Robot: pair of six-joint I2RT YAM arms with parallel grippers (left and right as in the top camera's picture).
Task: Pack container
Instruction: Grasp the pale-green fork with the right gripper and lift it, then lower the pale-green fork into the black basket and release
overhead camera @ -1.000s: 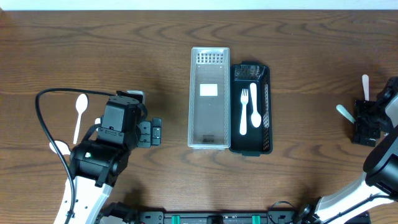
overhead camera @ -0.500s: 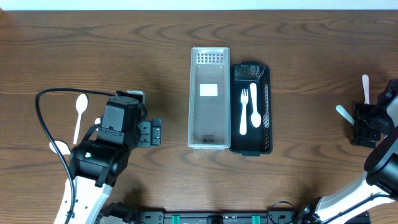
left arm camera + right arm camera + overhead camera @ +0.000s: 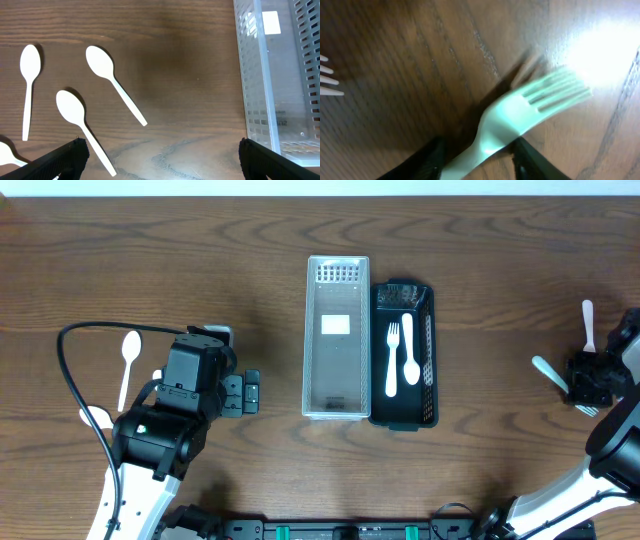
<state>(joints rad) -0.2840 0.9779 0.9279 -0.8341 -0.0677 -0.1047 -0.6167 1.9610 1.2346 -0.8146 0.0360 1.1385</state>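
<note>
Two arms, far apart | left arm folded low at left, left gripper [image 3: 243, 392] spread wide, nothing between its fingers, spoons [image 3: 112, 82] lying beside it | clear container [image 3: 336, 370] at centre, black basket [image 3: 404, 421] touching its right side | right gripper [image 3: 477, 147] far right, jaws narrowed around pale green fork [image 3: 520, 112] handle; firm grip cannot be told

The left arm [image 3: 160, 430] rises from the near left edge and bends toward the middle, with the left end effector [image 3: 246, 392] on its right side. Its fingers [image 3: 62, 159] stand wide apart, at the lower corners of the wrist view. The right arm [image 3: 615, 445] comes up from the near right edge. The right end effector [image 3: 585, 380] points down at the far right, its fingers [image 3: 422, 162] partly closed about a fork [image 3: 520, 112] handle. Whether they pinch it is unclear.
</note>
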